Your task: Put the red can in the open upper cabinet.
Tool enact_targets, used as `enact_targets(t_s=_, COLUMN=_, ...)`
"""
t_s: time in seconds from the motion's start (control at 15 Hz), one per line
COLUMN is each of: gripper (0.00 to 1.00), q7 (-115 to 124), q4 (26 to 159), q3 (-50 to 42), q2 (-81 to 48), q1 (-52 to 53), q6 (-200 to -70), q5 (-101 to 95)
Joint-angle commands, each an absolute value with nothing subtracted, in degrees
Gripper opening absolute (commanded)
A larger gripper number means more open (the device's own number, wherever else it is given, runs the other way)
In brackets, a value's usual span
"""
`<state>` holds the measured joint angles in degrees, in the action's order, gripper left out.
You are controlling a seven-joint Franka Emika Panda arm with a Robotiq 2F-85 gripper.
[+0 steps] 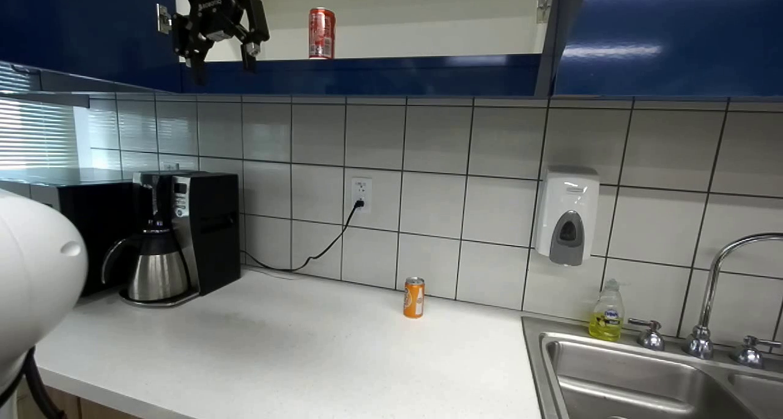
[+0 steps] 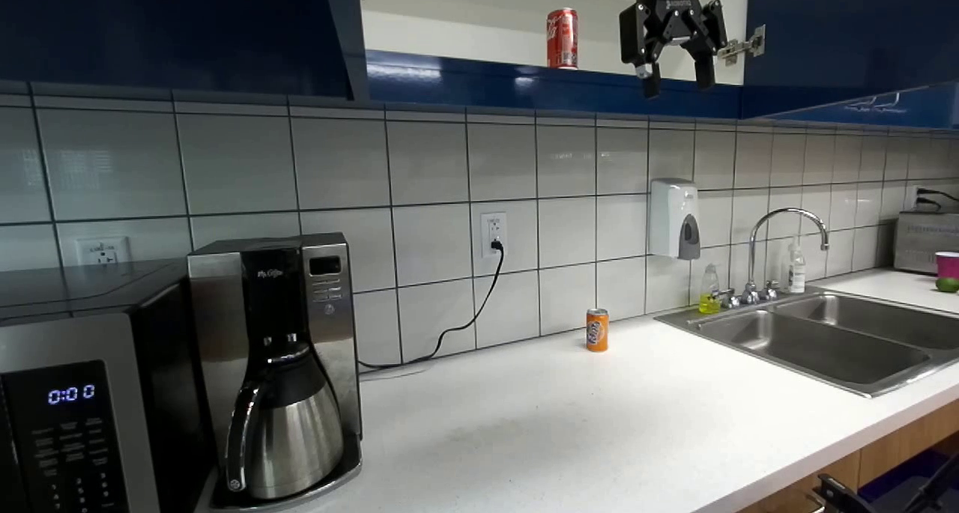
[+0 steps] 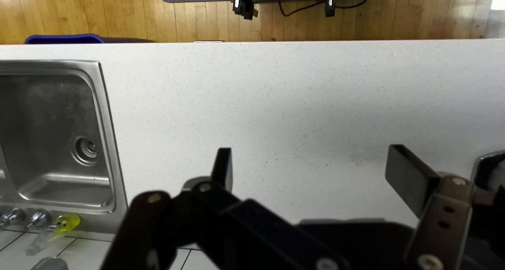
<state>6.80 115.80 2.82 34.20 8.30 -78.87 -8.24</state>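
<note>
**Placement looking done, only clearing away remaining**

The red can [image 1: 322, 33] is standing upright inside the open upper cabinet [image 1: 428, 33], just behind the blue front rail [image 1: 391, 76], and is apparently resting on its own base. How deep it is sitting, these views are not settling. In neither exterior view is anything gripping it or leaning against it.

The fingers [image 2: 704, 71] are hanging spread and pointing down, with nothing pinched between them; the wrist view is showing the table [image 3: 300, 116] through their gap. In both exterior views they are hovering to one side of the red can, apart from it, and seemingly out in front of the open upper cabinet.

So the task is looking complete: the red can is occupying its place and is standing free. All that is remaining, probably, is moving the fingers away without brushing the red can or the cabinet door [image 2: 846, 41], which is hanging open. Nothing in the task is asking for that door to be shut. The orange can [image 2: 597, 329] is standing on the table, and no step is calling for it.
</note>
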Motion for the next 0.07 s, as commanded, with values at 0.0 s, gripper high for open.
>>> enact_targets(t_s=0.0, gripper=1.0, q7=6.03, q4=115.62, q3=4.04, q2=34.15, q1=6.43, q6=-78.85, q5=-7.59)
